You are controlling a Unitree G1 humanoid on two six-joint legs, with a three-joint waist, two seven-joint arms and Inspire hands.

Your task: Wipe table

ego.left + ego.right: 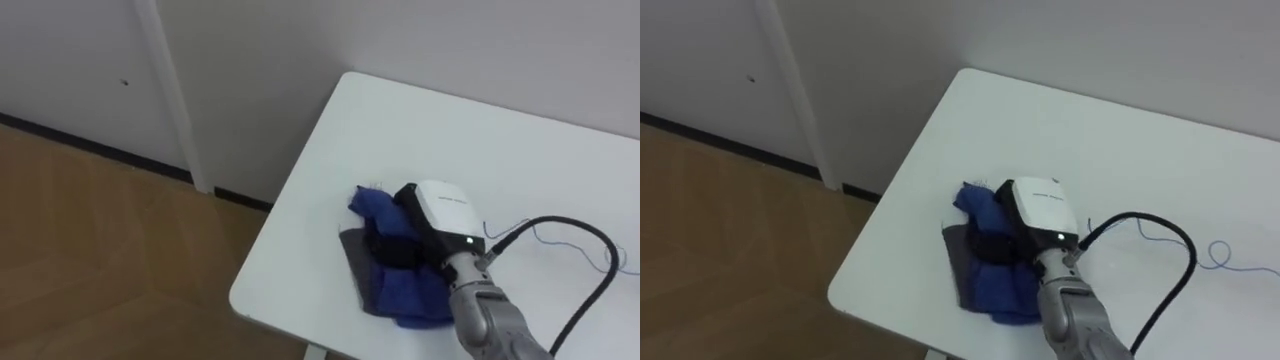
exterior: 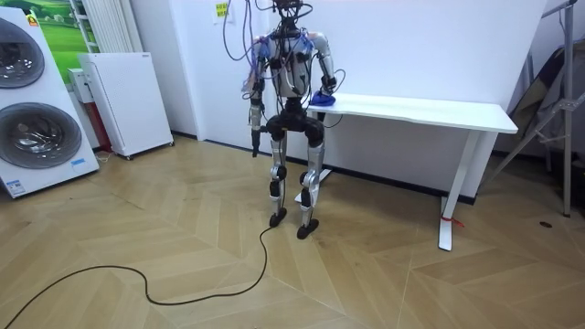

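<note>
A crumpled blue cloth [image 1: 405,285] with a grey underside lies near the left end of the white table [image 1: 480,130], close to its front edge. My right hand [image 1: 440,205] rests on top of the cloth, its dark thumb curled across the bunched fabric; the fingers are mostly covered by the hand's white back. In the room view I stand at the table's left end, with the right hand [image 2: 322,95] on the cloth and my left hand [image 2: 255,139] hanging by my side.
The table's corner and front edge [image 1: 245,300] drop to wooden floor [image 1: 90,240]. A wall with a white upright [image 1: 175,90] is just behind. A thin blue pen line runs on the table to the right. Washing machines [image 2: 32,100] and a white cabinet [image 2: 123,100] stand off to the room view's left.
</note>
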